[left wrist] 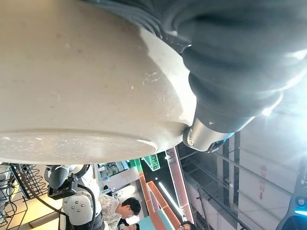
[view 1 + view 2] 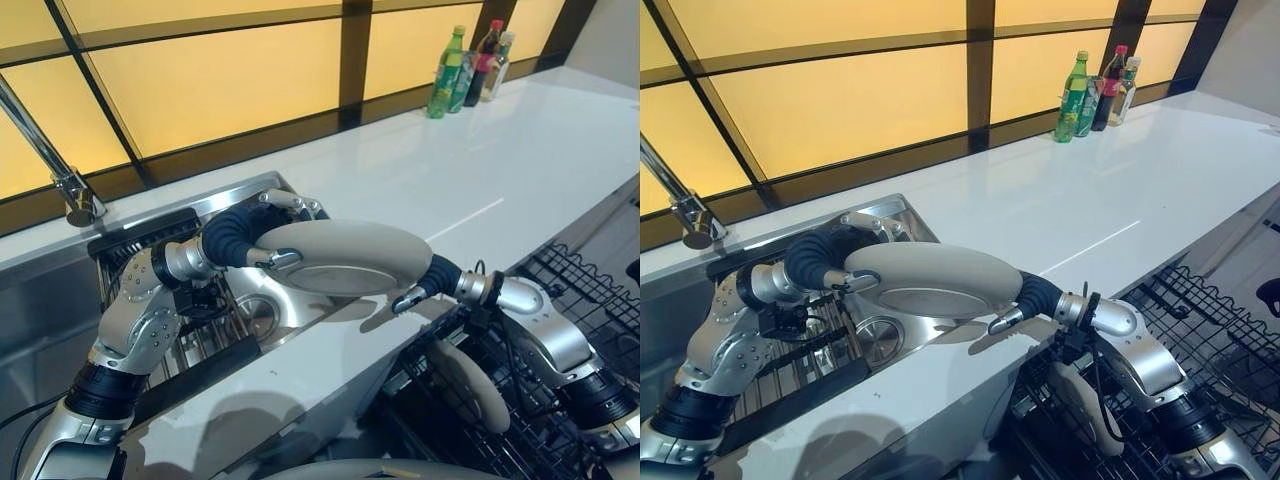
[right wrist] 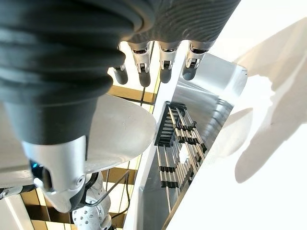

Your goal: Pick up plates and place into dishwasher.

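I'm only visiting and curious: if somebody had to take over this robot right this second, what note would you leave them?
Left hand: curled on one edge of the beige plate, thumb underneath.
Right hand: at the plate's opposite edge, thumb below; its fingers look fairly straight, so it seems to support the plate, not clamp it.
The plate is in the air, steeply tilted, between the sink and the white counter.
Done: one plate already stands on edge in the dishwasher rack at lower right.
Left: carry the held plate over to the rack and slot it in.
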